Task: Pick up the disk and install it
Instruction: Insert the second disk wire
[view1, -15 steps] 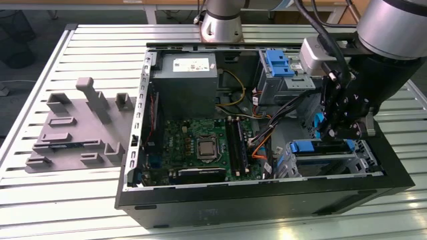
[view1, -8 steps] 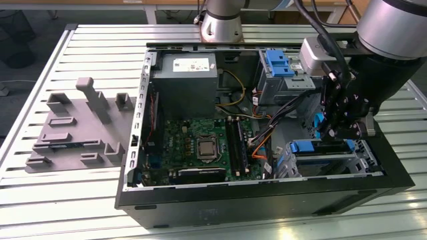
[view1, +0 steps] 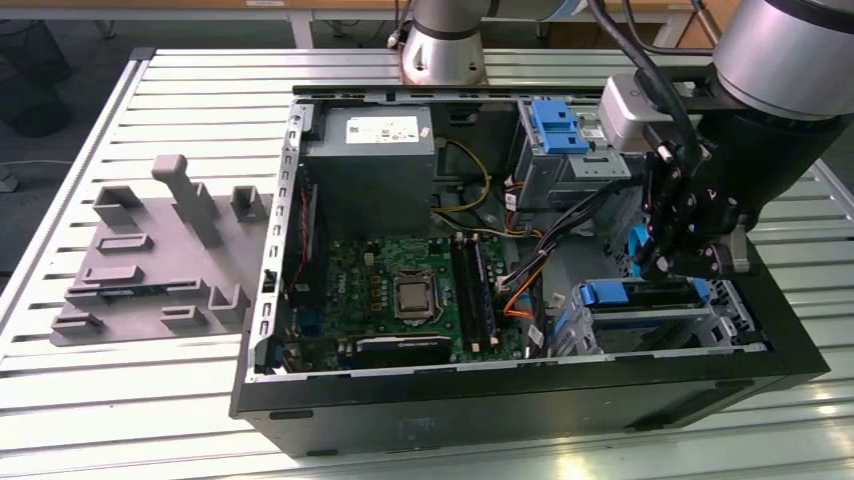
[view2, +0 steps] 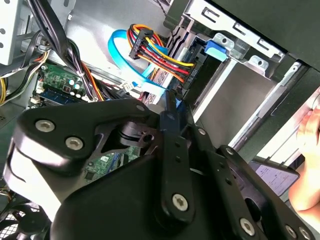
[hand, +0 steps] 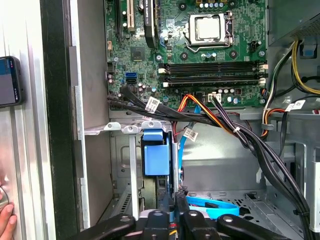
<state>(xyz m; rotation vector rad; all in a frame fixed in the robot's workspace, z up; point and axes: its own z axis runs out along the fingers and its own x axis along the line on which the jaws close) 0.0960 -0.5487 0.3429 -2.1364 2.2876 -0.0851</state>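
Gripper: in the exterior view the gripper (view1: 681, 262) is hanging inside the open computer case (view1: 534, 395), low over its drive corner.
Grip: the 2 fingers (hand: 187, 218) are pinching almost fully together, with no disk between them.
Disk: the disk is sitting in its blue caddy in the drive cage, not between the fingertips.
Disk axis: it is standing on edge inside the drive cage (hand: 125, 150); which end is leading, I cannot tell.
Blue cable: 1 blue strip of it is showing beside the fingers in the exterior view, running roughly upright.
Cage: the metal cage is lying just ahead of the fingertips, with a blue plastic tab (hand: 154, 152) sitting in its mouth.
Cables: a bundle of black, red and orange cables (hand: 215, 117) is crossing just beyond the cage, and a flat blue cable (hand: 210, 205) is curling right beside the fingers.
Board: the green motherboard (hand: 200, 55) is lying further out, past the cables.
Upright bracket: a blue bracket (view1: 554, 125) is standing at the far end of the case, well apart from the gripper.
Person: a hand (view2: 307, 150) is resting outside the case wall, near the gripper's side.
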